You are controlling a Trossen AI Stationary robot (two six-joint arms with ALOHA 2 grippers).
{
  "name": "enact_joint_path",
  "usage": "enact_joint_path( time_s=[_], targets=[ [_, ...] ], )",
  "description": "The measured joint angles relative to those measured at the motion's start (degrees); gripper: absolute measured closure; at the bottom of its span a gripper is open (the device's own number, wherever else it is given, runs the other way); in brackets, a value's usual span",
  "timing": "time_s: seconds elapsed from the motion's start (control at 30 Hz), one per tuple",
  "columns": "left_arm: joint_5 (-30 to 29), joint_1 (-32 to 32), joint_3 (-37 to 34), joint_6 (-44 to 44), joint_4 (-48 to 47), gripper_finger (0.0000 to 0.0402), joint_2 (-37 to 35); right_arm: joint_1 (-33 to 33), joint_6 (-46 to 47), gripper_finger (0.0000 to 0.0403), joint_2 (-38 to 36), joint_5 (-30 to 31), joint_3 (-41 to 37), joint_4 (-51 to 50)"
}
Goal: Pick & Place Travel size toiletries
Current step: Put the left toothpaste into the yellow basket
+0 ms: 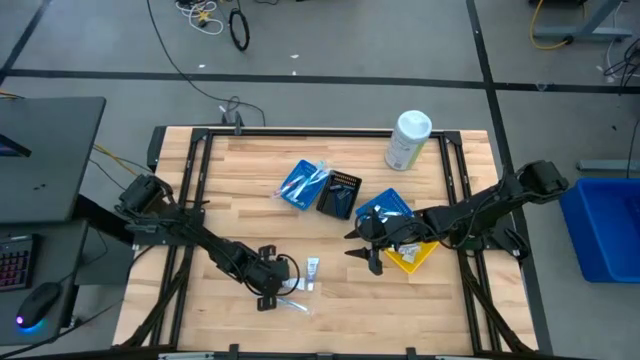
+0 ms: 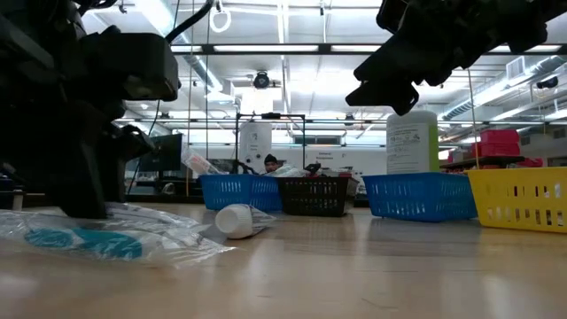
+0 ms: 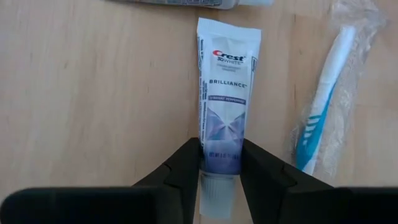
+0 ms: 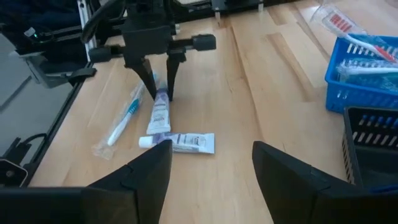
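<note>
A white Crest toothpaste tube (image 3: 222, 93) lies flat on the wooden table. My left gripper (image 3: 219, 177) is shut on its cap end; the right wrist view shows this gripper (image 4: 160, 93) pointing down at the tube (image 4: 158, 118). A second tube (image 4: 180, 142) lies crosswise just beyond the first tube's flat end. A blue-and-white toothbrush in clear wrap (image 3: 323, 106) lies beside the held tube. My right gripper (image 1: 362, 243) is open and hovers above the table near the yellow tray, touching nothing. My left gripper pinches the toothpaste tube at its cap end (image 3: 219, 163), one finger (image 3: 185, 171) on each side edge. The fingers come from above, pointing down, and lie across the tube. The tube lies flat on the table along its whole length.
Further trays stand toward the table's far and right part: a blue tray with toiletries (image 1: 305, 183), a black tray (image 1: 340, 193), a second blue tray (image 1: 385, 208) and a yellow tray (image 1: 415, 255). A tall white canister (image 1: 408, 140) stands near the far edge. A blue bin (image 1: 605, 230) sits off the table's right side.
</note>
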Motion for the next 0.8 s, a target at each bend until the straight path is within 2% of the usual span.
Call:
enact_joint_path(
  time_s=[0.23,0.43,0.5,0.67,0.8],
  targets=[
    [-7.7,0.1,-0.2,-0.1,5.2,0.0301,0.2,0.1,0.0,0.0179,2.1,-0.3,0.0,4.6],
    [-15.3,0.1,-0.2,5.5,13.5,0.0295,0.2,0.3,0.0,0.0190,7.2,-3.8,0.0,12.0],
    [-19.4,0.1,-0.2,7.8,16.3,0.0297,0.2,0.5,0.2,0.0192,9.3,-4.6,0.0,15.2],
    [-31.2,0.9,-0.1,12.9,23.0,0.0299,0.2,0.7,7.4,0.0186,13.2,-4.2,0.0,20.4],
    [-34.4,1.8,-0.1,19.0,25.4,0.0295,0.2,0.6,18.5,0.0177,13.8,0.0,0.0,20.9]
  ],
)
